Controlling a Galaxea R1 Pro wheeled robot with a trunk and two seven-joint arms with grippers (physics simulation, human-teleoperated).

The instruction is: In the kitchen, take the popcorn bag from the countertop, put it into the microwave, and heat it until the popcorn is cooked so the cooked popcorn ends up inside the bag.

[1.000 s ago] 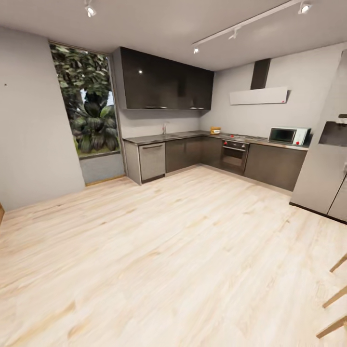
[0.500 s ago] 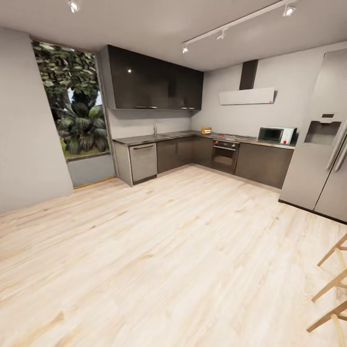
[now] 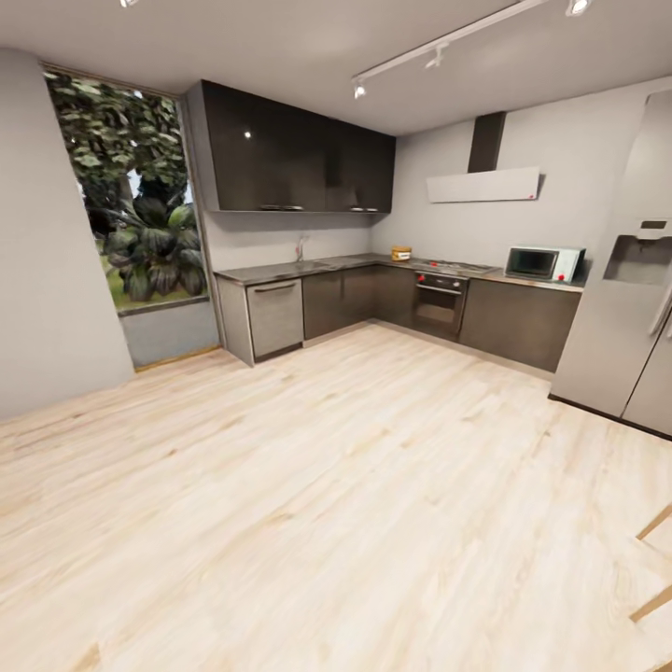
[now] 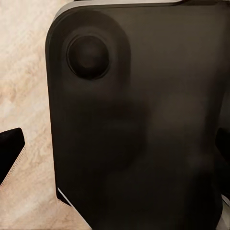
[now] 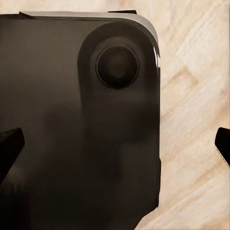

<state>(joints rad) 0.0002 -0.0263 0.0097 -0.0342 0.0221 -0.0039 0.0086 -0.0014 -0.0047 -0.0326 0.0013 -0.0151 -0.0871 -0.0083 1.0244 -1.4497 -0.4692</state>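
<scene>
Far across the room, the popcorn bag [image 3: 401, 253] is a small tan shape on the grey countertop [image 3: 280, 271], in the corner beside the hob. Its popcorn is too small to make out. The pale microwave [image 3: 542, 264] stands with its dark door shut on the right-hand stretch of the countertop, near the fridge. In the left wrist view, my left gripper [image 4: 116, 151] is open, its dark fingertips [image 4: 10, 152] far apart over a dark part of my own body. My right gripper [image 5: 116, 146] is open likewise, with nothing between its fingertips [image 5: 9, 147].
Wide pale wood floor [image 3: 355, 485] lies between me and the cabinets. A built-in steel oven [image 3: 439, 303] sits under the hob, and a tall steel fridge [image 3: 625, 317] stands at the right. Wooden stool legs [image 3: 653, 560] poke in at the lower right. A large window [image 3: 121, 205] is at the left.
The whole head view has shifted as the camera moved: the window slid left and the kitchen has come a little nearer. Nothing in the kitchen itself has moved.
</scene>
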